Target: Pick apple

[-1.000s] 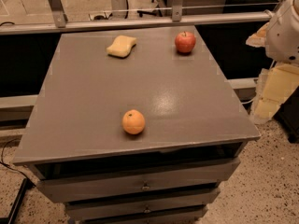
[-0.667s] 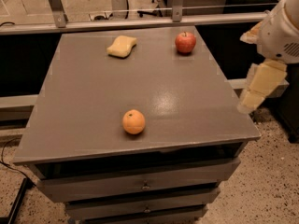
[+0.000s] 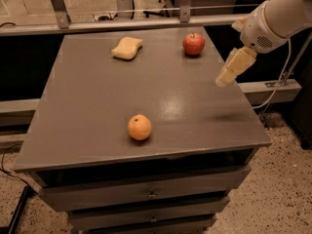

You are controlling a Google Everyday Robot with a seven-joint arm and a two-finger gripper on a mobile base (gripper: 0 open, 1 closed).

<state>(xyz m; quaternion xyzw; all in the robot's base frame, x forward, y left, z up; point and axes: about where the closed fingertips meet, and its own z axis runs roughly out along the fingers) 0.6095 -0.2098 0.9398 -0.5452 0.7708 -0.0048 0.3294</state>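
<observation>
The apple [image 3: 193,44] is small, red and glossy with a short dark stem. It stands upright at the far right of the grey tabletop [image 3: 97,106]. My gripper [image 3: 233,68] is cream-coloured and hangs from the white arm at the right. It is above the table's right edge, to the right of the apple and a little nearer to the camera, apart from it. It holds nothing that I can see.
An orange round fruit [image 3: 140,127] lies near the table's front middle. A pale yellow sponge [image 3: 126,48] lies at the far middle-left. A metal rail [image 3: 122,24] runs behind the table. Drawers [image 3: 151,194] are below the top. A cable [image 3: 280,82] hangs at the right.
The arm and gripper have moved left and upward, from beside the table's right side to over its right edge, closer to the apple. The apple, orange fruit and sponge have not moved.
</observation>
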